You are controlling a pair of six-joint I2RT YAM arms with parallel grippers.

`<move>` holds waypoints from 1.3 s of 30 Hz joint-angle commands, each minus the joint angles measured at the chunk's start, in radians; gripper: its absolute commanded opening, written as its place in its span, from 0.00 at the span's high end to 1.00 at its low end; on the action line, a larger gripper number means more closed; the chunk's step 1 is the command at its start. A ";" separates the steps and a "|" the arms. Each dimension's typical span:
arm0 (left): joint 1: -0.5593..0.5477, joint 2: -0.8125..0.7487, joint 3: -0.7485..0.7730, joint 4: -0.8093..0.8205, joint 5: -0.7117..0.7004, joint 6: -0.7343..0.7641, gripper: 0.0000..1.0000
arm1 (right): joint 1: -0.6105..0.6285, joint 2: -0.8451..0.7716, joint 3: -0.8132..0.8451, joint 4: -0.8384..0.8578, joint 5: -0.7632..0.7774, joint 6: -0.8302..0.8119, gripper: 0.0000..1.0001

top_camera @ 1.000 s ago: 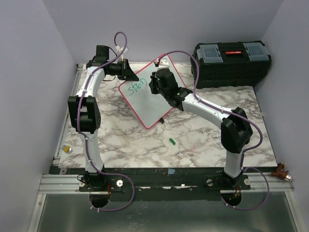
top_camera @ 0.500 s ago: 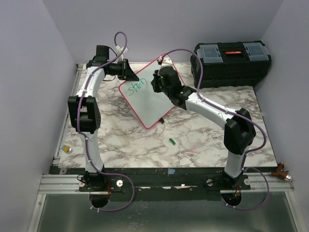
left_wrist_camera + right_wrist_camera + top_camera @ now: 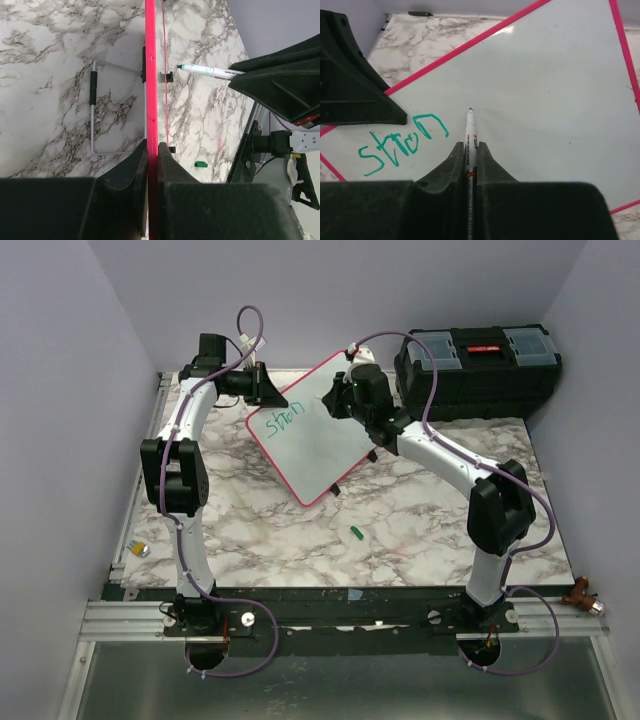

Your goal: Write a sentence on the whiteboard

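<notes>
The marble table [image 3: 420, 530] fills the floor of the cell, with a black toolbox [image 3: 480, 370] at its far right corner. The whiteboard [image 3: 320, 445] stands tilted at the far middle of the table, turned so that one corner points at the arms, and is propped on a wire stand [image 3: 93, 115] behind it. The left gripper [image 3: 262, 390] has its fingers closed on the pink frame at the board's far left edge; the left wrist view shows the frame pinched between them. The right gripper [image 3: 471, 150] reaches over the upper part of the board with its fingers clamped on a marker [image 3: 471, 135]. The green tip lies just right of the last letter and appears just clear of the surface. The sentence [image 3: 402, 140] reads only "stron" in green, near the board's left corner. A small green cap [image 3: 355, 533] lies on the table just in front of the board.
</notes>
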 commanded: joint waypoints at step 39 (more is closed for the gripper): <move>-0.028 -0.002 -0.004 -0.005 0.035 0.062 1.00 | 0.006 0.081 0.033 0.042 -0.175 0.048 0.99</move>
